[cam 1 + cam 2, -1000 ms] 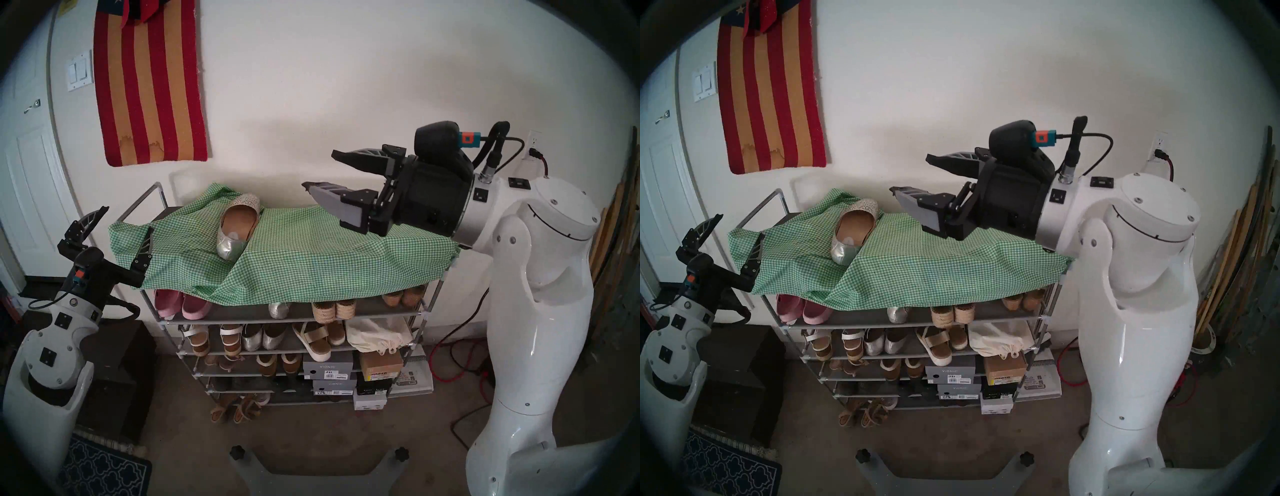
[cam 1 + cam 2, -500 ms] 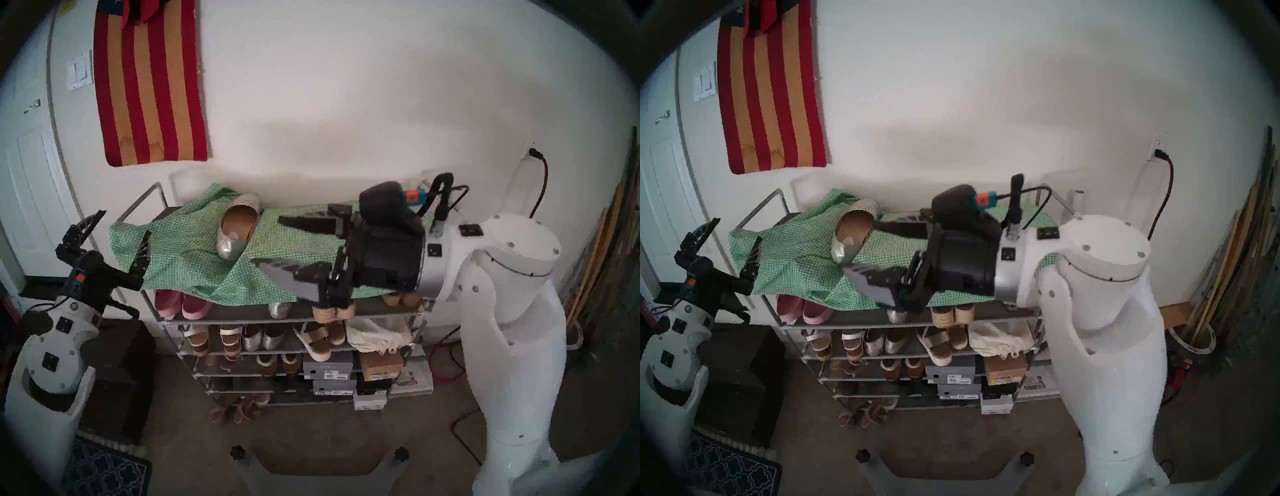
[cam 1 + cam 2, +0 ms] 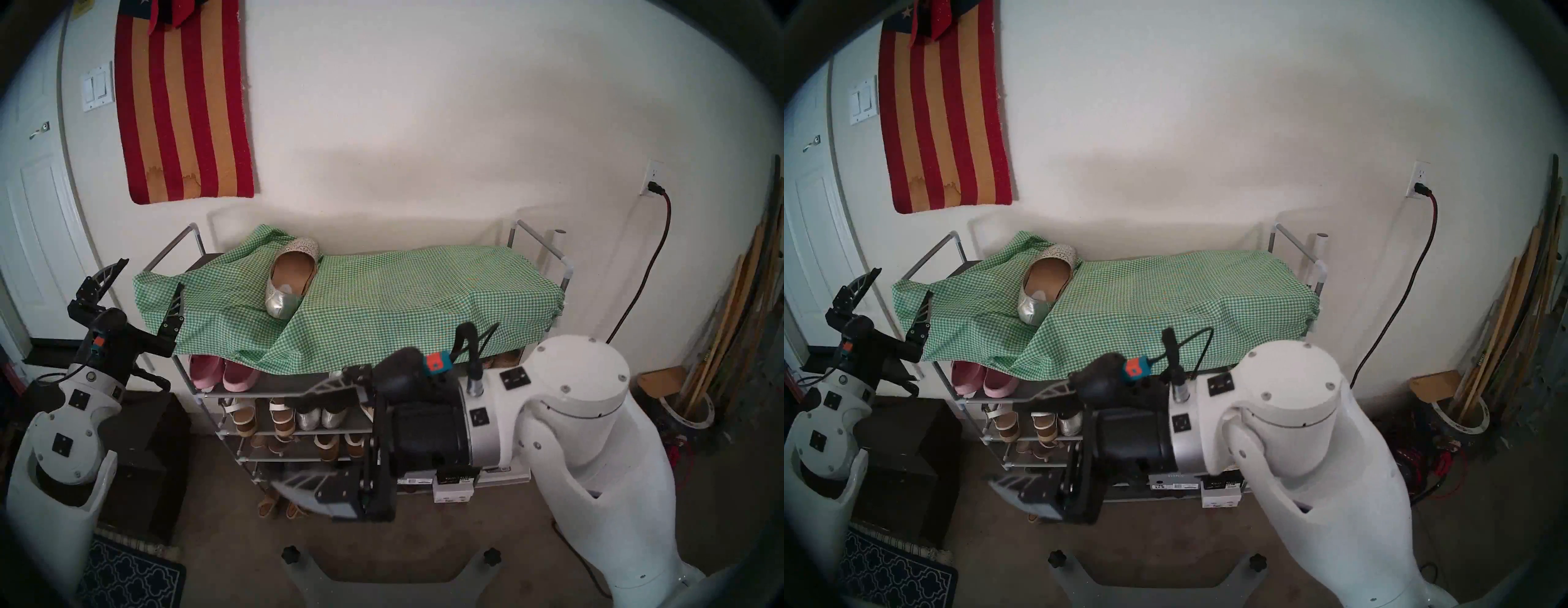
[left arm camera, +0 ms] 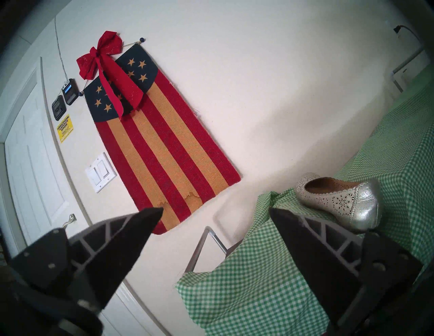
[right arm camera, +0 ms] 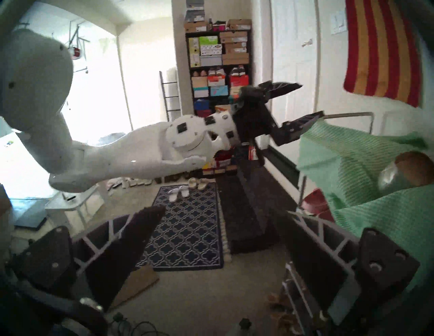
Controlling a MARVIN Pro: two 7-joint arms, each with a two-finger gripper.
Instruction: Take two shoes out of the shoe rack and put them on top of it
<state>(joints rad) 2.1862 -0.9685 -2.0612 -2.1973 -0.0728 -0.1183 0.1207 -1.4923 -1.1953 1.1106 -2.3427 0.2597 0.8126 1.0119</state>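
My right gripper (image 3: 297, 441) hangs empty, jaws spread wide, in front of the middle tiers of the shoe rack (image 3: 564, 271). One perforated silver flat (image 3: 292, 283) lies above and left of it, on the green checked cloth (image 3: 403, 305) over the top shelf, toe toward the wall. Its partner: cannot tell from these views. My left gripper (image 3: 146, 280) is also wide and empty, at the rack's left end; the flat sits just right of it. Pink slip-ons (image 3: 222, 373) are under the cloth edge.
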